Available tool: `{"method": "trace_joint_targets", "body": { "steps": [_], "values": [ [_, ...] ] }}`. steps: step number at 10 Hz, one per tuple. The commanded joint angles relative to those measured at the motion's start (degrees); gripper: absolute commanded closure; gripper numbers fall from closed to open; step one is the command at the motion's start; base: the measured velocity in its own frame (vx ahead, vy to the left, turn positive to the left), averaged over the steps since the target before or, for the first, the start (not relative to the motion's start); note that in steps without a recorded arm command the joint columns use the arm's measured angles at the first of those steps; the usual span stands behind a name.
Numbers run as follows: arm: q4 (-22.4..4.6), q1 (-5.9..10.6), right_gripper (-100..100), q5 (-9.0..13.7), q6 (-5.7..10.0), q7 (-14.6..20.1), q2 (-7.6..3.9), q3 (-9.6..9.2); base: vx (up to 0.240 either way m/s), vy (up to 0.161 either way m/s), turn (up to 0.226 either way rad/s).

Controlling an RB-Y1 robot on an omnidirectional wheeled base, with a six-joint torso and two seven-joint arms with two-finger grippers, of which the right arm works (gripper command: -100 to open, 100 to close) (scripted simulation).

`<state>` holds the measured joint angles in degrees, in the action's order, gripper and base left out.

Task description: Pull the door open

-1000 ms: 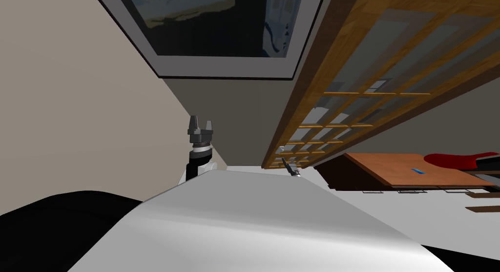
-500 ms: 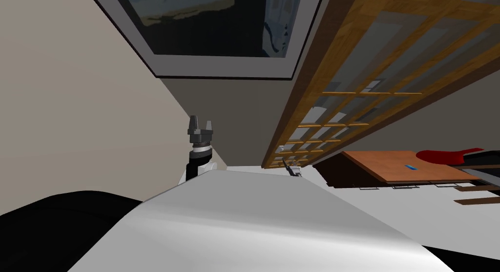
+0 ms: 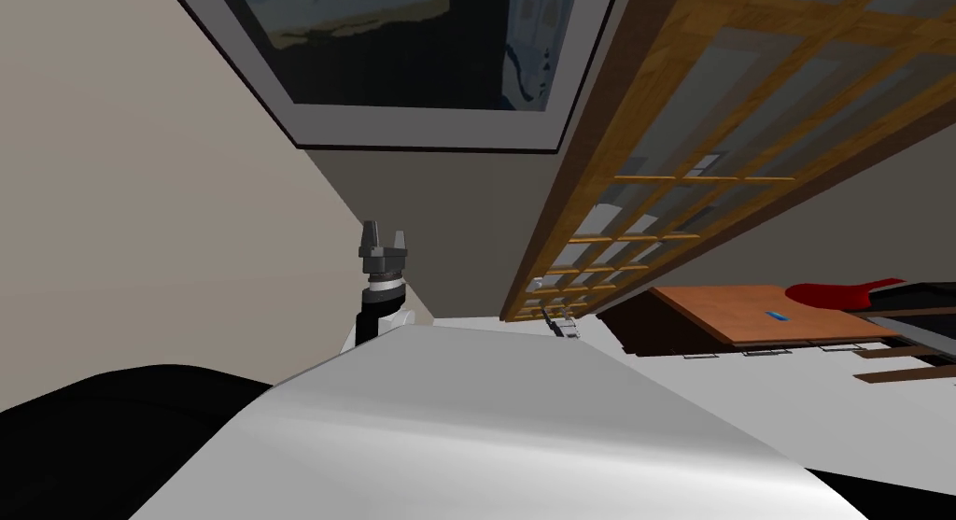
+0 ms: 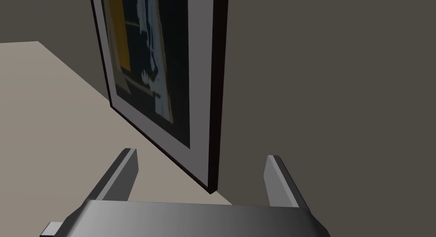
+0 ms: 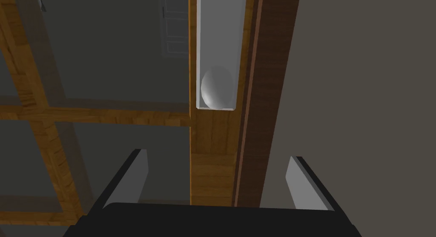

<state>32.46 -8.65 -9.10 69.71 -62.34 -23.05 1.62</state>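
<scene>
The door (image 3: 653,169) is a wooden lattice with glass panes, running up the right of the head view. On its edge stile sits a grey plate with a round grey knob (image 5: 217,93), next to the dark brown frame (image 5: 266,98). My right gripper (image 5: 217,164) is open and points at the stile just short of the knob, touching nothing. It shows small at the door's near corner as the right gripper (image 3: 561,326) in the head view. My left gripper (image 3: 384,239) is raised beside the wall, open and empty, fingers (image 4: 125,170) spread.
A framed picture (image 3: 401,57) hangs on the wall left of the door. Beyond the door stands a brown desk (image 3: 738,304) with a small blue item (image 3: 774,316) on it and a red object (image 3: 840,292) beside it. A beige wall (image 3: 140,216) closes the left side.
The desk and the red object have slid left and slightly up in the head view, and the door's lattice has shifted with them. My right gripper has edged a little right. The left arm is still.
</scene>
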Motion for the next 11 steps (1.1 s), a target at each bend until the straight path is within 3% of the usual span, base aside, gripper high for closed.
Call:
{"method": "trace_joint_targets", "body": {
  "steps": [1, 6, 7, 8, 11],
  "values": [
    [-0.5, 1.35, -100, 0.7, -1.59, -0.7, 0.52, 0.96, 0.069, 0.013, 0.245],
    [-2.3, 5.59, -100, 2.9, -6.58, -2.7, 2.16, 3.97, 0.125, -0.017, 0.223],
    [-1.6, 4.85, -100, 2.6, -6.00, -2.4, 1.95, 3.55, 0.048, -0.016, 0.039],
    [-1.6, 4.85, 100, 2.6, -6.00, -2.4, 1.95, 3.55, -0.009, 0.005, -0.037],
    [-1.6, 4.85, 100, 2.6, -6.00, -2.4, 1.95, 3.55, -0.012, 0.001, 0.000]
  ]
}}
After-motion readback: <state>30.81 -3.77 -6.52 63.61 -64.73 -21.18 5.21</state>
